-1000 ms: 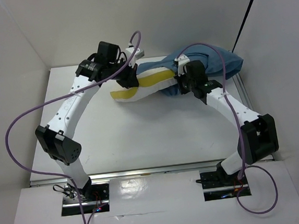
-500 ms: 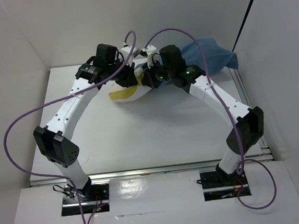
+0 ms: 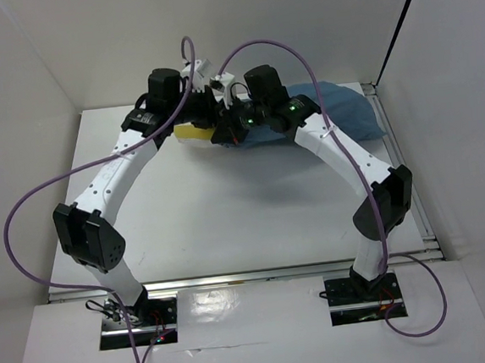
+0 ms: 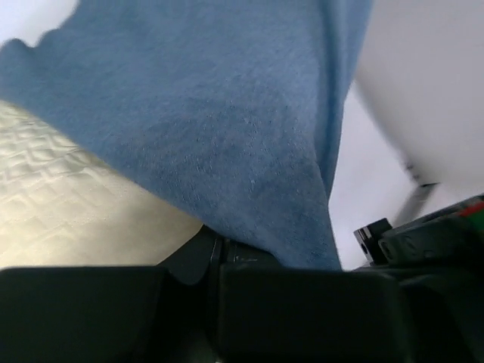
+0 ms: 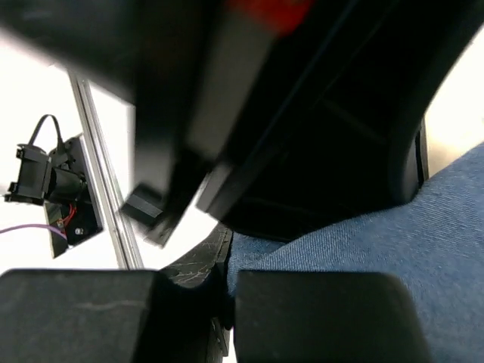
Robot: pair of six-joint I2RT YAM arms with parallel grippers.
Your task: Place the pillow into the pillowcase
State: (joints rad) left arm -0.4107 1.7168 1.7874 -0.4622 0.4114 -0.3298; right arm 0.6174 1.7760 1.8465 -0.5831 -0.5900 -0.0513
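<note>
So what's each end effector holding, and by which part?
Both pinch the pillowcase: left end effector at its edge over the pillow, right end effector apparently at a cloth edge.

You have a pillowcase (image 4: pixel 227 128) of matt slate-blue cloth with a fine, slightly fuzzy nap. Under the pillowcase, the pillow (image 4: pixel 60 204) is matt cream cloth, quilted in a small diamond pattern. Below the pillowcase, the left gripper (image 4: pixel 218 283) is smooth, matt black plastic. Around the pillowcase, the table (image 3: pixel 229 217) is smooth white with a faint sheen. At its edge farthest from the pillowcase runs a shiny metal rail (image 3: pixel 251 276).
</note>
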